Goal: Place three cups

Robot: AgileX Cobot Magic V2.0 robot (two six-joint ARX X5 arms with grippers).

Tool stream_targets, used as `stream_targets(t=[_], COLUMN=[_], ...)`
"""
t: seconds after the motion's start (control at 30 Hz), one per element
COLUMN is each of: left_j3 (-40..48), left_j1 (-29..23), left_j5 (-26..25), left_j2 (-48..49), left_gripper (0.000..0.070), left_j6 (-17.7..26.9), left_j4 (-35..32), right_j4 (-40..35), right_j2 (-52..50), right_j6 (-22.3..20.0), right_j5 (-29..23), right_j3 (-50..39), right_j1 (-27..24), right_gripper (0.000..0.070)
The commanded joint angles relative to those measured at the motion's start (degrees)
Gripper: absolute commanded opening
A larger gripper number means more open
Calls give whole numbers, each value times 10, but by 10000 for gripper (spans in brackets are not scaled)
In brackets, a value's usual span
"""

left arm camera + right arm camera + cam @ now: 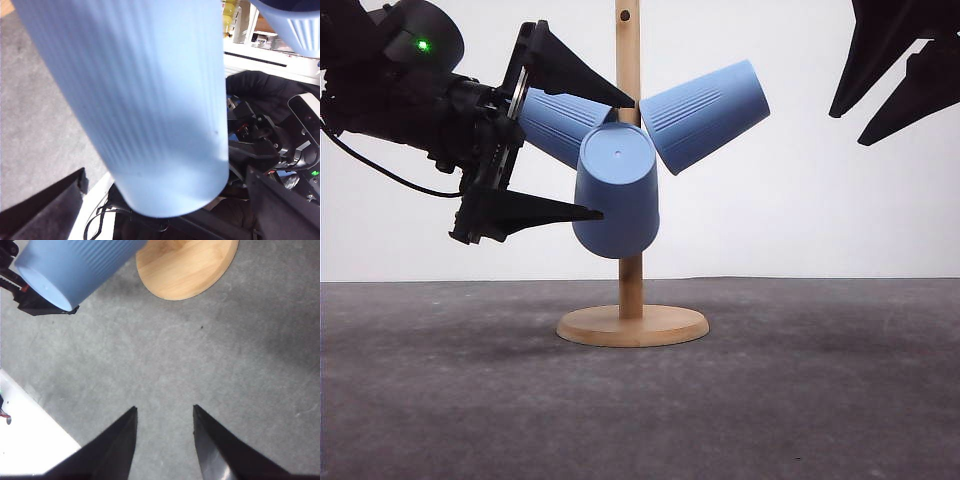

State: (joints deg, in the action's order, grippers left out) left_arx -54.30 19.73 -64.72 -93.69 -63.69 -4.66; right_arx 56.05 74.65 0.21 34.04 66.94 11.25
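Three light-blue ribbed cups hang on one wooden stand [630, 150] at the middle of the grey worktop [820, 400]: a single upright post rising from a single round base [633, 325]. One cup [617, 190] hangs on the near side with its flat bottom facing the camera. A second cup [705, 112] slants up to the right of the post. The third cup [555, 120] slants up to the left, partly behind the near one.

Two grippers are in view. The left gripper [575, 150] reaches in from the left, its jaws spread wide around the near cup; whether either jaw touches the cup cannot be told from the front view. The left wrist view shows the near cup's wall close up between the two jaws. The right gripper [895, 85] hangs high at the right, well apart from the stand, its jaws parted and holding nothing.
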Motion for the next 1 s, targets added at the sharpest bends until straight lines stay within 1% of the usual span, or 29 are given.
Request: stream_targets(t=[0.0,0.13,0.23,0.27,0.33,0.37,0.4,0.43,0.5,0.6,0.7,0.77,0.83,0.97], left_j3=[-5,-5,-5,-5,-5,-5,-5,-5,-5,-5,-5,-5,-5,4], left_j1=[0,-1,-7,-11,-19,-24,-29,-36,-51,-76,-105,-123,-138,-156], left_j5=[-10,-13,-6,3,36,58,82,108,166,253,328,359,376,382], left_j2=[7,26,60,76,114,134,155,176,217,271,315,341,364,403], left_gripper=[638,638,636,632,624,605,570,520,489,485,486,486,486,486], left_j6=[14,29,62,81,129,159,191,225,295,400,485,528,563,604], left_j4=[-4,7,39,56,100,124,150,177,233,304,348,362,368,359], right_j4=[-2,-1,5,7,11,12,13,13,12,6,-24,-60,-100,-179], right_j2=[6,6,6,6,5,4,3,1,-5,-18,-39,-63,-90,-143], right_j6=[-6,-6,-7,-7,-11,-13,-16,-20,-24,-26,-26,-26,-26,-9], right_j5=[-1,-1,-1,-1,0,-1,-2,-5,-29,-75,-104,-122,-135,-151], right_j3=[10,10,10,10,10,10,10,10,10,8,-8,-34,-66,-136], right_j1=[3,3,3,3,3,3,3,3,3,3,3,3,3,3], right_gripper=[223,222,223,222,222,222,222,222,222,222,222,222,222,223])
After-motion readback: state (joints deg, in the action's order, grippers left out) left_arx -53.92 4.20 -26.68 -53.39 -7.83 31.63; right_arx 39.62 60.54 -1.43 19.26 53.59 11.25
